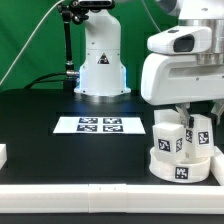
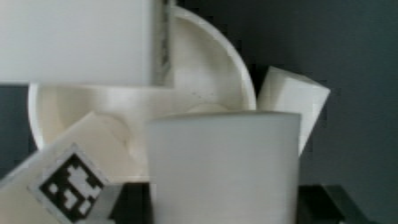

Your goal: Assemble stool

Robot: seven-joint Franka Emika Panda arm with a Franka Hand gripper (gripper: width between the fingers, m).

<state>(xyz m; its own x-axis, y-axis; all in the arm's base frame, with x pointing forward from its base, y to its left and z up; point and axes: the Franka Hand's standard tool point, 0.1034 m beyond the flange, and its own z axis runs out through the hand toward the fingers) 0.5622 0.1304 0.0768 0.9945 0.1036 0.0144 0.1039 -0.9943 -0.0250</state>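
The round white stool seat (image 1: 182, 166) lies on the black table at the exterior view's right, with white tagged legs standing in it. My gripper (image 1: 199, 112) is right above it, its jaws on either side of one upright leg (image 1: 201, 134). A second leg (image 1: 167, 137) stands beside it. In the wrist view the held leg (image 2: 222, 150) fills the middle between my dark fingers (image 2: 135, 200), with the gripper (image 2: 222, 205) closed against its sides. The seat's rim (image 2: 217, 55) curves behind it, and a tagged leg (image 2: 71, 185) and another leg (image 2: 295, 98) flank it.
The marker board (image 1: 99, 125) lies flat mid-table. The arm's white base (image 1: 100, 60) stands behind it. A small white part (image 1: 3, 155) sits at the exterior view's left edge. A white rail (image 1: 80, 192) runs along the table's front.
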